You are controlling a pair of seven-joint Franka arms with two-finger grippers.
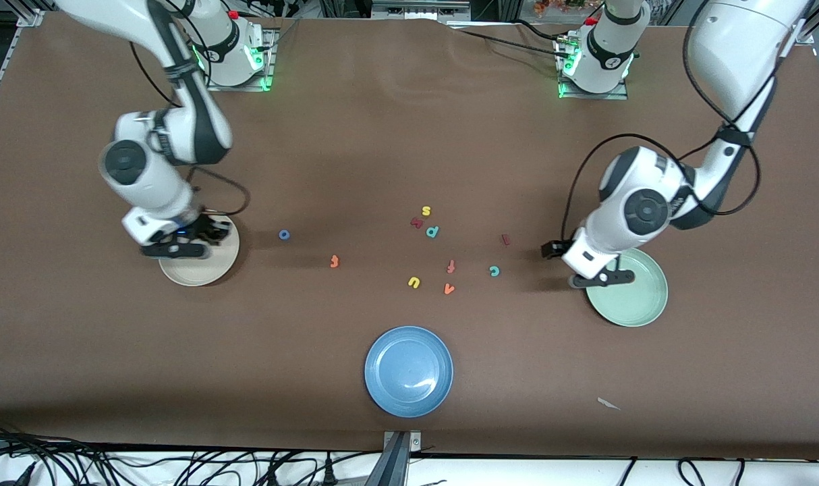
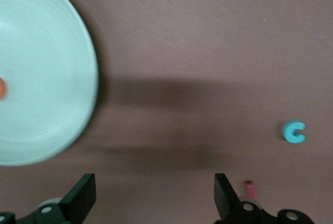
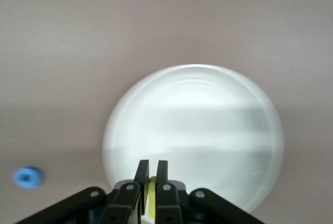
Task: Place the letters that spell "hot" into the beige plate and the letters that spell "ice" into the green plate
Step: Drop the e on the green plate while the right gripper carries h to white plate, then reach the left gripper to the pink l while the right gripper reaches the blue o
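My right gripper [image 1: 180, 246] hangs over the beige plate [image 1: 214, 266], shut on the yellow h [image 3: 152, 195]; the plate [image 3: 208, 114] is in the right wrist view. The blue o [image 1: 284, 234] and orange t [image 1: 334, 260] lie on the table beside that plate. My left gripper [image 1: 602, 278] stands open and empty over the green plate's [image 1: 635, 297] rim. In the left wrist view the orange e [image 2: 1, 87] lies in the green plate [image 2: 41, 67]. The teal c [image 1: 494, 271] and dark red i [image 1: 506, 239] lie on the table near it.
A blue plate [image 1: 409, 371] sits near the front edge. Mid-table lie a yellow s [image 1: 425, 210], a teal p [image 1: 432, 231], a redder f-like letter [image 1: 451, 266], a yellow u [image 1: 414, 282] and an orange v [image 1: 449, 289].
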